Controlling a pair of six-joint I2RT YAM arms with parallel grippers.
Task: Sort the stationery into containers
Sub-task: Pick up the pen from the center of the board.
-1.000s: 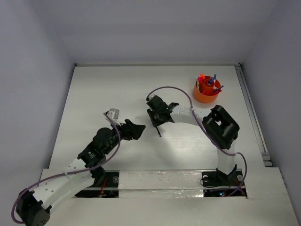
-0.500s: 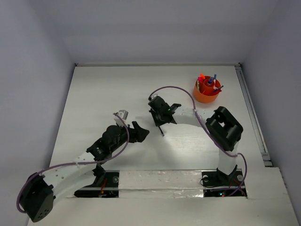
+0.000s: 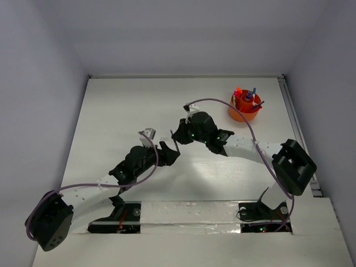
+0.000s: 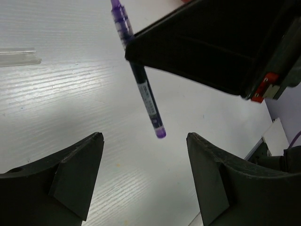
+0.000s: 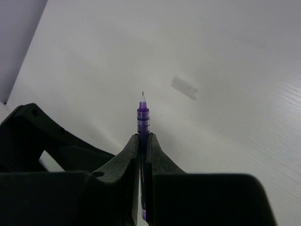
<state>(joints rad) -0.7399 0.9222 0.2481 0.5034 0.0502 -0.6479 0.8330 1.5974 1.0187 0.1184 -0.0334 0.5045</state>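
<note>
Purple pen point(image 5: 143, 117) clamped in right claw point(image 5: 143, 138) above open table point(image 3: 111, 111), far from edges; left claw point(image 4: 145, 141) spread apart nearby.

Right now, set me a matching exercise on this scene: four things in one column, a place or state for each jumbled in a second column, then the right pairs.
Things
1. purple pen
2. orange cup
3. left gripper
4. small clear piece

Places and states
A. lying loose on the table
B. open, holding nothing
C. pinched in the shut right gripper, tip pointing out
D. standing at the far right of the table, pens inside

Pairs: 1-C, 2-D, 3-B, 4-A
</note>
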